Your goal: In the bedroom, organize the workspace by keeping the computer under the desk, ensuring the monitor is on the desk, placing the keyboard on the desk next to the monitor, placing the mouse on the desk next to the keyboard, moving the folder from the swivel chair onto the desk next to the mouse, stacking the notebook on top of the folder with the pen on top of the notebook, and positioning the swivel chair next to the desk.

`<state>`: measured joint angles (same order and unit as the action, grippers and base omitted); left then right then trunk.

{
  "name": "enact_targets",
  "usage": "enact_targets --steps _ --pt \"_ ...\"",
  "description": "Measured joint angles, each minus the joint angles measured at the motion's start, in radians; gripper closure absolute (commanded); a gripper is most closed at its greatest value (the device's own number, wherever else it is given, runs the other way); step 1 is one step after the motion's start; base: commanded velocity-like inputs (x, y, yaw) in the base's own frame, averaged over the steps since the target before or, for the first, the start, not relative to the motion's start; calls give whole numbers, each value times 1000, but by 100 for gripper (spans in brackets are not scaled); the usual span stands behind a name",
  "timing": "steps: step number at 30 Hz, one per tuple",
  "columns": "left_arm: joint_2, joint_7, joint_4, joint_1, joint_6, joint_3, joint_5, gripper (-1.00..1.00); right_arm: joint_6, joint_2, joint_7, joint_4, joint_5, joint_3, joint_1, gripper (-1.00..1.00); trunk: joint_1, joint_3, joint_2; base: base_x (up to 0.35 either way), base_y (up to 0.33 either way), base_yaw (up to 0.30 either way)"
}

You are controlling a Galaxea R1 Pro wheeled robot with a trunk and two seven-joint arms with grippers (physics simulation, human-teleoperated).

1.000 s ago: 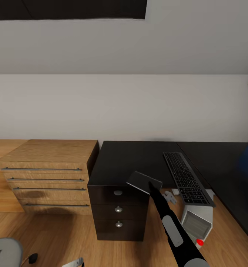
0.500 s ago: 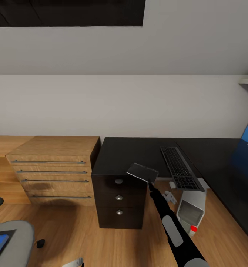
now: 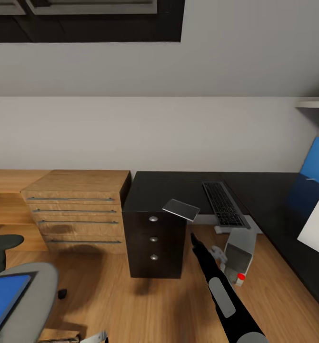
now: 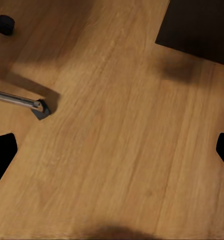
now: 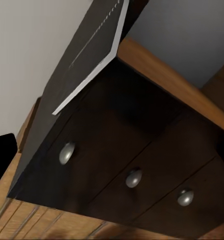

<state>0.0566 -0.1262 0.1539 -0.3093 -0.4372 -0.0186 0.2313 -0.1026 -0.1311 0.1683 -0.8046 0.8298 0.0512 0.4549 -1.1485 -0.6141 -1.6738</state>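
The black desk [image 3: 169,188] carries the keyboard [image 3: 221,204] and a thin grey slab, seemingly the notebook [image 3: 181,209], overhanging its front corner above the drawers. From below, the notebook [image 5: 89,55] shows a silvery edge. My right gripper [image 3: 193,237] hangs open below and in front of it, holding nothing. The computer [image 3: 239,252] stands under the desk. At lower left, the blue folder [image 3: 4,300] lies on the swivel chair [image 3: 33,295]. A white panel at the right edge looks like the monitor's back [image 3: 316,221]. My left gripper [image 4: 112,150] is open over the wooden floor.
A wooden drawer chest [image 3: 76,209] stands left of the desk's black drawer unit [image 3: 154,243]. The swivel chair's dark armrest [image 3: 2,243] is at far left. A chrome chair leg [image 4: 19,101] and a castor [image 4: 4,22] lie close to my left gripper. The blue back panel [image 3: 316,164] rises at right.
The whole view has drawn back from the desk, bringing the swivel chair and folder in at lower left. My right gripper, at the notebook's edge earlier, is now apart from it.
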Motion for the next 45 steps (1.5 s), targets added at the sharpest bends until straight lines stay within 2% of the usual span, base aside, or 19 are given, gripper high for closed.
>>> enact_targets --steps 11,15,19,20,28,31,32,37,45 --pt "0 0 0 0 0 1 0 -100 -2 0 0 58 -7 -6 0 -100 0 0 0 -234 -27 0" --pt "1 0 0 0 0 1 0 -100 -3 0 1 96 -34 -10 0 -100 0 0 0 -58 -12 0" --pt "1 2 -1 0 0 1 0 -100 -3 0 2 142 -104 -22 0 -100 1 0 0 -23 -5 0" --pt "0 3 -1 0 0 1 -1 -100 -3 0 3 162 -150 -26 0 -100 1 0 0 -11 -2 0" --pt "0 8 -4 0 6 1 -1 -100 -9 1 2 293 -349 -32 0 -100 1 0 0 -4 -1 0" --pt "0 9 -4 0 7 2 -1 -100 -28 5 2 347 -414 -32 0 -100 1 0 0 -1 0 0" --pt "0 10 -4 0 8 2 -1 -100 -50 11 1 380 -448 -32 0 -100 1 0 0 0 0 0" --pt "0 10 -4 0 9 1 -1 -100 -129 30 0 482 -501 -32 0 -100 12 9 21 0 0 0" --pt "1 9 -5 0 8 0 -1 -100 -252 65 -1 638 -524 -32 0 -100 43 34 77 0 0 0"
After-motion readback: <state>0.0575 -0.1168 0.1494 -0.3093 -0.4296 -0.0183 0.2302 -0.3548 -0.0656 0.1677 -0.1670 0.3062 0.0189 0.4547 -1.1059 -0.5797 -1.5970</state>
